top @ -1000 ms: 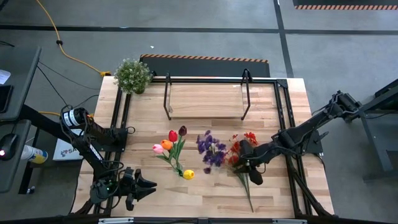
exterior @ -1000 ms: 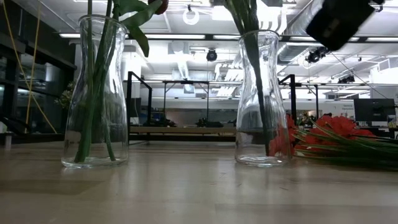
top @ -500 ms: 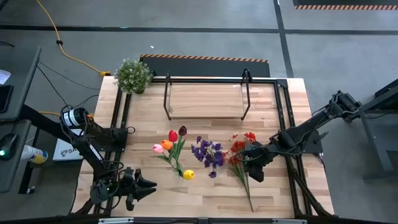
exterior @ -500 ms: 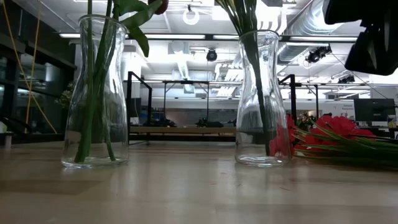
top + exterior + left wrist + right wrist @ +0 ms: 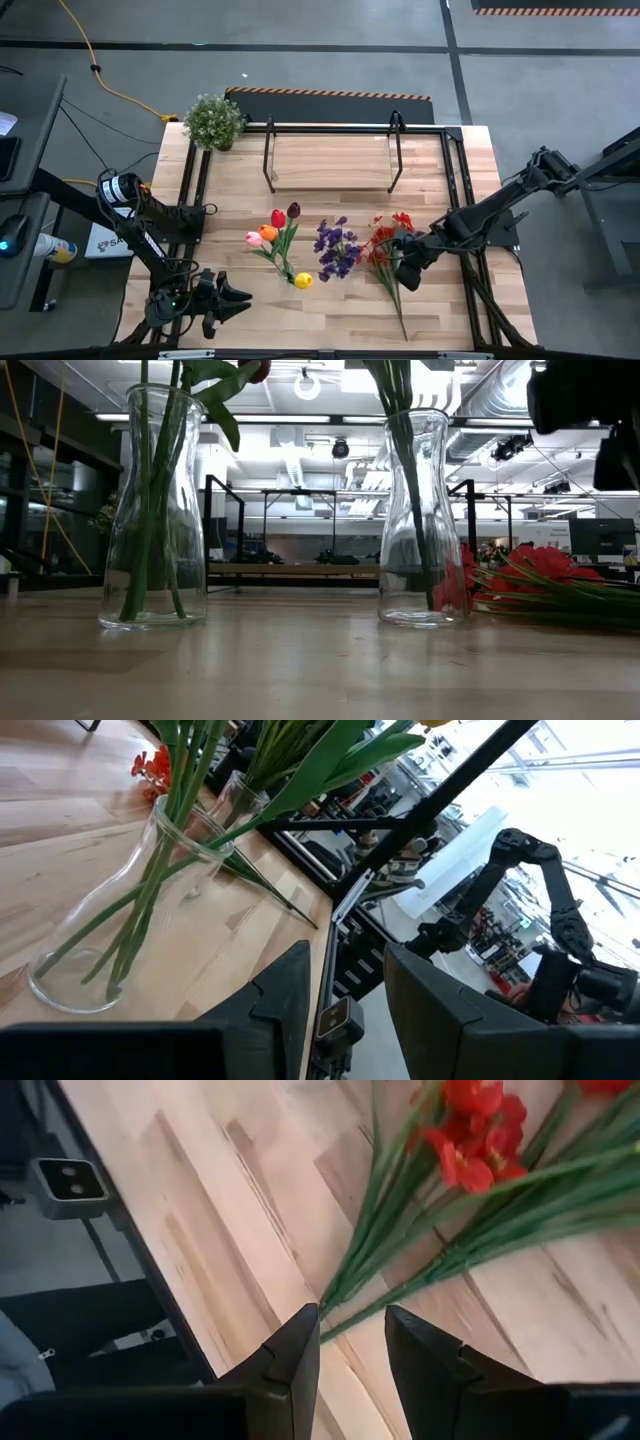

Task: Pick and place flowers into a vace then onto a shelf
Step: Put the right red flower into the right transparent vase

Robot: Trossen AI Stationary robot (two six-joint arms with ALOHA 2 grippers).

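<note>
Tulips (image 5: 278, 232) stand in a glass vase (image 5: 155, 510), and purple sprays (image 5: 335, 248) stand in a second vase (image 5: 418, 520). Red sprays (image 5: 385, 250) lie flat on the table right of them, with their stems (image 5: 400, 1260) toward the near edge. My right gripper (image 5: 352, 1350) hangs open above those stems, pointing steeply down and touching nothing. At the near left corner my left gripper (image 5: 345, 1010) waits level and open, facing the tulip vase (image 5: 130, 920). The shelf (image 5: 330, 160) stands at the far side with nothing on it.
A bushy potted plant (image 5: 213, 120) sits at the far left corner. Black frame rails (image 5: 455, 200) run along both table sides. Bare wood (image 5: 330, 310) lies between the vases and the near edge.
My right gripper has sunk a little over the red sprays, shifted slightly toward the table's right edge, rolled its wrist and tipped to point more steeply down. The purple sprays have swayed a little in their vase. The red sprays have stayed on the table.
</note>
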